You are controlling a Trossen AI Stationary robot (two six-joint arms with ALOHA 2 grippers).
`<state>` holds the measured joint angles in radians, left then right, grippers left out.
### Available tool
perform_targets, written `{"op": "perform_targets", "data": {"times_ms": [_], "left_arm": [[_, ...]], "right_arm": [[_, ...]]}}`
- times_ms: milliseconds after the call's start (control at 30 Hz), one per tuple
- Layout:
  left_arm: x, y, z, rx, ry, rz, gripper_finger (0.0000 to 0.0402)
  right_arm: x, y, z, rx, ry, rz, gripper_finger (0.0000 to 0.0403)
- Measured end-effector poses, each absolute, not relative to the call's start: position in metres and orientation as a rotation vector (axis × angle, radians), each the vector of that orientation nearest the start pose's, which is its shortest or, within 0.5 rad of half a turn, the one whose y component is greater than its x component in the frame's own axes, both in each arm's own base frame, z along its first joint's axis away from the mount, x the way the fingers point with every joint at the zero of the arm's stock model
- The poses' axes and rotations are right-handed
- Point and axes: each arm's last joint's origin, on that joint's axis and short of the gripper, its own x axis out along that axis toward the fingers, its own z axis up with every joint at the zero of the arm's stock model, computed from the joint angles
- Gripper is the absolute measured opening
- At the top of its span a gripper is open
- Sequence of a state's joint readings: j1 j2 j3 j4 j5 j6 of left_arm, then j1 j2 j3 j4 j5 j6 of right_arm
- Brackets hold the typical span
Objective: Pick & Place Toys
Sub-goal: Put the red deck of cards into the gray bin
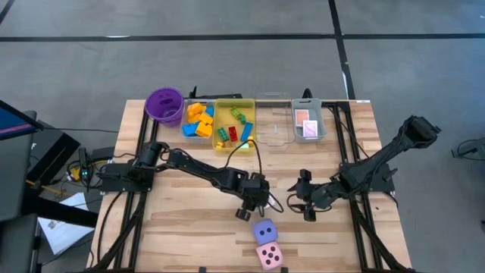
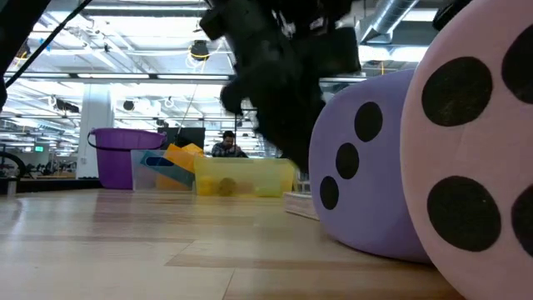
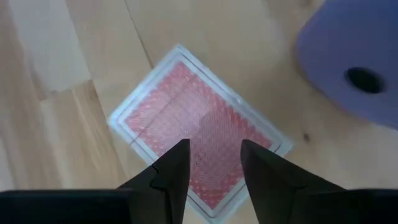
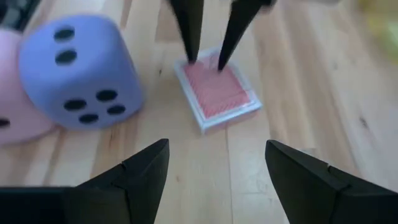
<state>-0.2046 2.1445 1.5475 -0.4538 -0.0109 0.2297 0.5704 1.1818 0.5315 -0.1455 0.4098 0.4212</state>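
Observation:
A pink-backed card pack (image 3: pixel 199 134) with a pale rim lies flat on the wooden table, just beyond the purple die (image 1: pixel 264 230). The pink die (image 1: pixel 269 255) rests on the table against the purple die's near side. My left gripper (image 3: pixel 214 155) hovers over the pack, pointing steeply down and open by a narrow gap; the right wrist view shows its fingertips (image 4: pixel 191 57) at the pack's (image 4: pixel 217 93) far edge. My right gripper (image 1: pixel 303 203) is open a little to the right, holding nothing and facing the pack and the dice. My left gripper comes at the card pack from above, its two fingertips (image 4: pixel 221 62) standing over the pack's far edge (image 4: pixel 208 68). Whether they touch it I cannot tell. The pack lies flat on the table.
Along the far edge stand a purple cup (image 1: pixel 164 105), a clear tray of bricks (image 1: pixel 198 121), a yellow tray of bricks (image 1: pixel 233 125), a clear tray (image 1: pixel 274 130) and a grey tray holding cards (image 1: pixel 308 125). Bare wood lies at the table's near left.

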Motion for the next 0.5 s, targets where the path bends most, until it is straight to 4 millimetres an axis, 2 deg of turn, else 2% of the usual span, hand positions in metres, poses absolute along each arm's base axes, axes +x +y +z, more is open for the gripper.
{"op": "perform_targets", "data": {"times_ms": [100,200,400,500], "left_arm": [[0.435,-0.092,0.176,0.251,0.978,-0.260,0.0136],[0.433,-0.093,0.194,0.081,0.937,-0.227,0.0136],[0.430,-0.097,0.210,-0.178,0.924,-0.136,0.0136],[0.427,-0.104,0.208,-0.257,0.949,-0.105,0.0136]], "right_arm": [[0.194,0.106,0.170,-0.012,0.770,0.034,0.0260],[0.201,0.106,0.158,-0.064,0.821,0.054,0.0260],[0.218,0.107,0.135,-0.158,0.841,0.116,0.0260],[0.225,0.103,0.124,-0.176,0.868,0.098,0.0260]]}}
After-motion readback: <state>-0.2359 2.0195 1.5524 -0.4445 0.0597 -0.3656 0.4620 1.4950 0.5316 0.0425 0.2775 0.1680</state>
